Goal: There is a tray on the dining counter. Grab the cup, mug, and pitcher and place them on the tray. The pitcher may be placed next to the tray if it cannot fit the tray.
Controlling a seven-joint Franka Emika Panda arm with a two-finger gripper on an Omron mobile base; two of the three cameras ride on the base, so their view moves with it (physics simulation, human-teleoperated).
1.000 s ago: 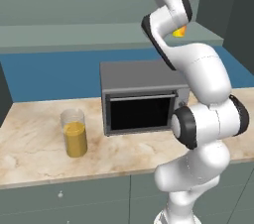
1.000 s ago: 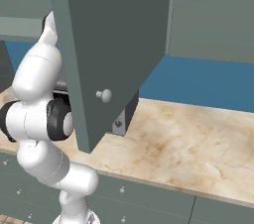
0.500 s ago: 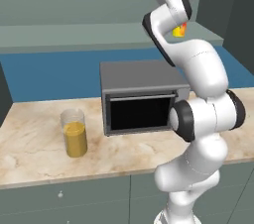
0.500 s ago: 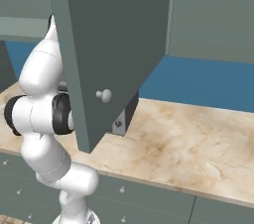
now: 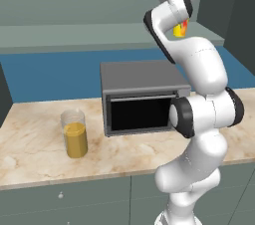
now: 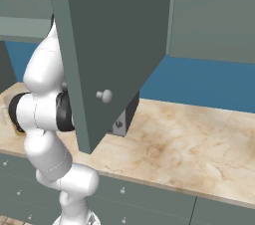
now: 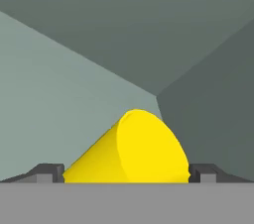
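The arm reaches high into an upper cabinet [image 7: 99,34], and the gripper [image 7: 126,172] is spread wide with the yellow cup [image 7: 134,151] lying between its two finger tips [image 7: 47,172]; in the left base view the cup [image 5: 180,29] peeks out just beside the raised hand. The jaws stand on either side of the cup, but whether they already press on it cannot be told from the hand view, so I judge this as the moment of closing in on the cup, not a finished grasp. The pitcher [image 5: 74,133], clear glass with orange-yellow liquid in its lower half, stands upright on the marbled table [image 5: 40,149], to the left of the dark microwave [image 5: 142,98] and well apart from the gripper. In the right base view the open cabinet door [image 6: 112,45] hangs in front of the arm and hides much of what lies behind it. As for progress, nothing seems delivered yet: the cup is not yet out of the cabinet, the pitcher is untouched on the table, and so all three items remain to be carried to the tray.
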